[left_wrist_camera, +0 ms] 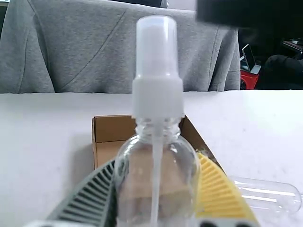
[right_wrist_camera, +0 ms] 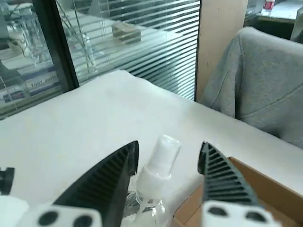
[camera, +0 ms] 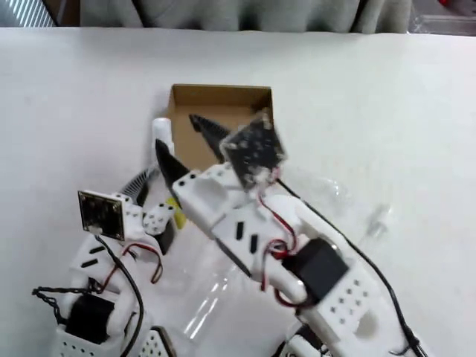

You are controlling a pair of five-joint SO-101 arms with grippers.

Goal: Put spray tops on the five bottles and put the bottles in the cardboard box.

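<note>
A clear bottle with a white spray top on its neck stands upright in my left gripper, which is shut on its body between a grey and a yellow finger. My right gripper is open, its black fingers on either side of the spray top without touching it. In the high view both grippers meet at the left edge of the cardboard box, with the spray top just outside that edge. The box lies open behind the bottle.
Another clear bottle lies on its side on the white table to the right of the box. More clear bottles lie under the arms near the front. A small clear part rests at the right.
</note>
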